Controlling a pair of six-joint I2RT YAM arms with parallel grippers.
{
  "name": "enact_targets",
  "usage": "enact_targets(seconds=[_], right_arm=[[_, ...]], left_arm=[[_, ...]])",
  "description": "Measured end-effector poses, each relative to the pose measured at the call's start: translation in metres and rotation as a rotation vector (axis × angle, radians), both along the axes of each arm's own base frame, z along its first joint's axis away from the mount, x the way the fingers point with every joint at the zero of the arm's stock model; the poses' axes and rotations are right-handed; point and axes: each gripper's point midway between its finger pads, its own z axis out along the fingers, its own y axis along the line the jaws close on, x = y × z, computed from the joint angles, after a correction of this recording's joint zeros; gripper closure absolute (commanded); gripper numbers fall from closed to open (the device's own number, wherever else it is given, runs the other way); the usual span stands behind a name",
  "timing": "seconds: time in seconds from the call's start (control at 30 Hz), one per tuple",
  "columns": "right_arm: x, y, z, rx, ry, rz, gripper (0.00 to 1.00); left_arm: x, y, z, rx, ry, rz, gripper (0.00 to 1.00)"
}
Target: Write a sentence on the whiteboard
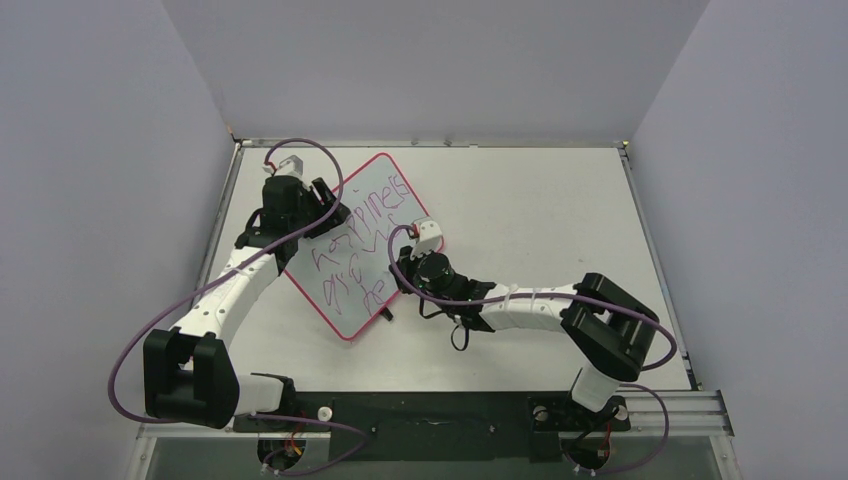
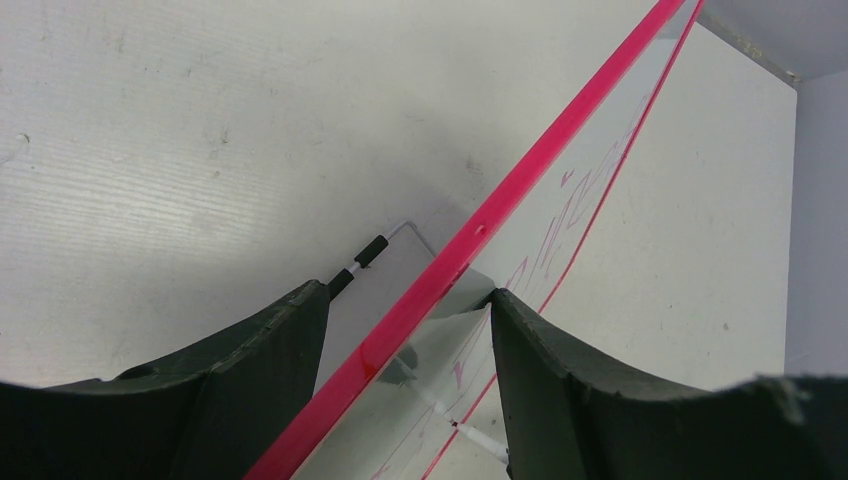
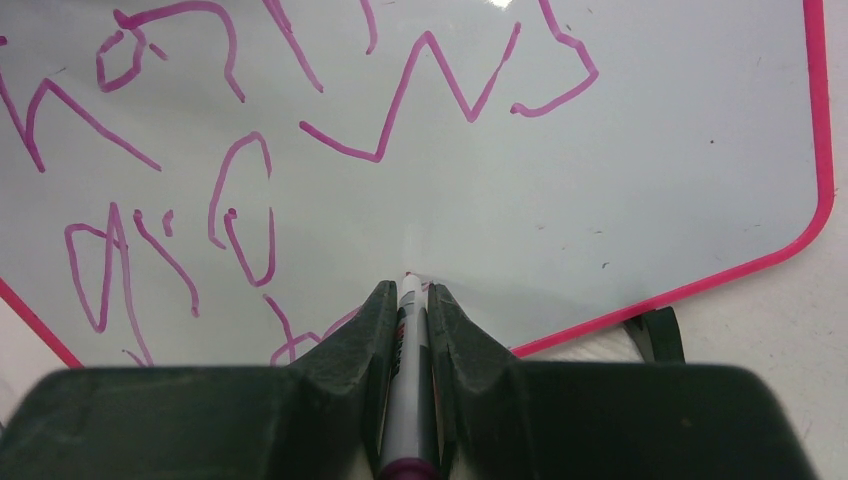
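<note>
The whiteboard [image 1: 400,200], white with a thin pink frame, lies slanted at the table's left of centre. The sentence [image 1: 360,245] runs across it in purple-magenta lines beginning "happiness". My left gripper [image 1: 322,200] straddles the board's far-left edge; in the left wrist view its jaws [image 2: 405,300] stand on either side of the pink frame [image 2: 560,130]. My right gripper [image 1: 405,265] is shut on a white marker [image 3: 408,340]. The marker's tip touches the board [image 3: 650,150] beside the written words [image 3: 430,90]. The marker also shows in the left wrist view [image 2: 485,443].
A black clip [image 3: 660,330] sticks out under the board's near edge. A wire stand with a black tip [image 2: 370,250] shows behind the board. Grey walls close the table on three sides. The white tabletop [image 1: 560,220] stretches right of the board.
</note>
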Motion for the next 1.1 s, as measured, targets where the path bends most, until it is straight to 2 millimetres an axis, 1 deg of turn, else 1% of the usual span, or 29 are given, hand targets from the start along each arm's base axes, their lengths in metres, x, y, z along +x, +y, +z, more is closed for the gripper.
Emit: enact_targets(seconds=[0.07,0.33,0.47,0.73,0.93,1.1], right_arm=[[0.002,0.000,-0.004,-0.002,0.005,-0.003,1.00],[0.003,0.001,-0.004,0.009,0.000,-0.004,1.00],[0.002,-0.001,-0.007,0.030,0.002,-0.009,1.00],[-0.008,-0.011,-0.023,0.041,0.026,-0.015,1.00],[-0.014,-0.011,-0.026,0.029,0.027,-0.015,1.00],[-0.025,-0.013,-0.035,-0.008,0.044,-0.001,1.00]], left_arm=[[0.000,0.000,0.000,0.001,-0.002,0.000,0.54],[0.001,0.001,0.001,0.001,-0.005,0.002,0.54],[0.001,0.001,0.001,0.001,-0.005,0.002,0.54],[0.001,0.000,0.001,0.002,-0.008,-0.002,0.54],[0.001,0.000,0.001,0.003,-0.009,-0.003,0.54],[0.001,0.000,0.001,0.001,-0.007,-0.001,0.54]])
